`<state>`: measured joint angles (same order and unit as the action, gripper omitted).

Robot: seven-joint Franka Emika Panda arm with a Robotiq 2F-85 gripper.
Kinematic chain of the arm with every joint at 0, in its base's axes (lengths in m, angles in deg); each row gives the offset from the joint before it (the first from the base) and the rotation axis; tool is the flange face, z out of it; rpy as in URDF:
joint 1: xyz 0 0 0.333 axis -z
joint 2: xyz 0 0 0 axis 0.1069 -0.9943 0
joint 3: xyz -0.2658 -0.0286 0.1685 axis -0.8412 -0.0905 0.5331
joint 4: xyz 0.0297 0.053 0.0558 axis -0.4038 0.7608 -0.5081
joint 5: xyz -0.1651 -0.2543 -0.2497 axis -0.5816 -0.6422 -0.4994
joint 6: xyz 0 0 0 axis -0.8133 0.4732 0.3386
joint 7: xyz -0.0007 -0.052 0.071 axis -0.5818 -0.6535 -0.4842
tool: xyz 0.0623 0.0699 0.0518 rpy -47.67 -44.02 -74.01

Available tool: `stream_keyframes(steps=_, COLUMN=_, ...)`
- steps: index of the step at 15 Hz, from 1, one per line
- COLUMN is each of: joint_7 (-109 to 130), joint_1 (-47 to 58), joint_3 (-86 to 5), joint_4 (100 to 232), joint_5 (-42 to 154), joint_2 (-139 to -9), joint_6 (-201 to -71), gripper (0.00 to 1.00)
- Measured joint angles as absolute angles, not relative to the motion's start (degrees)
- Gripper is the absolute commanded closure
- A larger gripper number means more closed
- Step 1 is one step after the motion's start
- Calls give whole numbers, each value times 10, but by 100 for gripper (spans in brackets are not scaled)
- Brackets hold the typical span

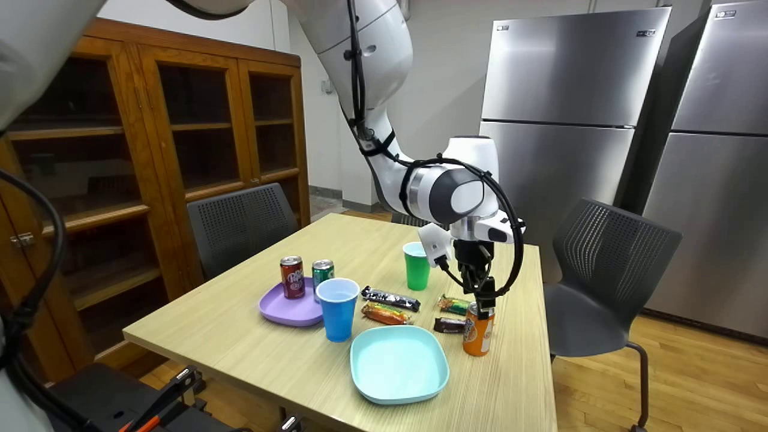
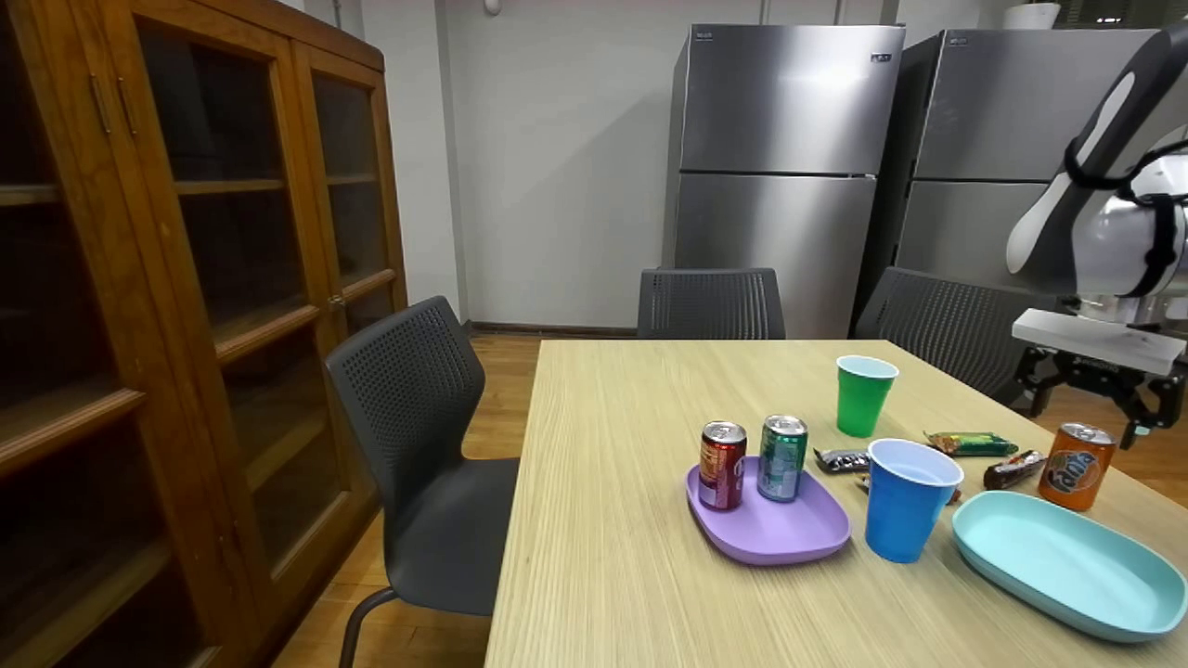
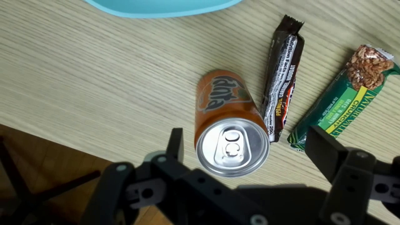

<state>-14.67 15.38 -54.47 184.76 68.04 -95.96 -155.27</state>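
My gripper (image 3: 246, 137) is open, its black fingers (image 3: 177, 142) wide apart with nothing held. An orange Fanta can (image 3: 228, 100) stands upright on the table. In the wrist view its silver lid shows between the fingers, nearer the left one, with a gap on each side. In an exterior view the gripper (image 2: 1084, 417) hangs by the top of the can (image 2: 1075, 475); their exact height difference is hard to judge. A brown candy bar (image 3: 282, 84) lies right beside the can, and a green granola bar (image 3: 343, 100) lies farther right.
A turquoise plate (image 1: 399, 366) lies near the can. Also on the table are a blue cup (image 1: 338, 312), a green cup (image 1: 416, 267), two more wrapped bars and a purple plate (image 2: 770, 543) bearing a red can (image 2: 722, 468) and a green can (image 2: 782, 459). Chairs surround the table.
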Motion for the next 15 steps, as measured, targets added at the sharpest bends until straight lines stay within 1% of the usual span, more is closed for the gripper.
stream_keyframes(steps=11, joint_7=-148, joint_1=154, joint_3=-550, joint_4=1828, joint_5=680, joint_2=-988, joint_6=-1553, gripper=0)
stream_keyframes(steps=12, joint_7=-149, joint_1=154, joint_3=-550, joint_4=1825, joint_5=680, joint_2=-991, joint_6=-1553, gripper=25)
stream_keyframes(steps=13, joint_7=-149, joint_1=154, joint_3=-550, joint_4=1822, joint_5=680, joint_2=-994, joint_6=-1553, gripper=28)
stream_keyframes(steps=14, joint_7=-149, joint_1=154, joint_3=-551, joint_4=1819, joint_5=680, joint_2=-997, joint_6=-1553, gripper=34)
stream_keyframes(steps=15, joint_7=-149, joint_1=154, joint_3=-551, joint_4=1816, joint_5=680, joint_2=-1000, joint_6=-1553, gripper=44)
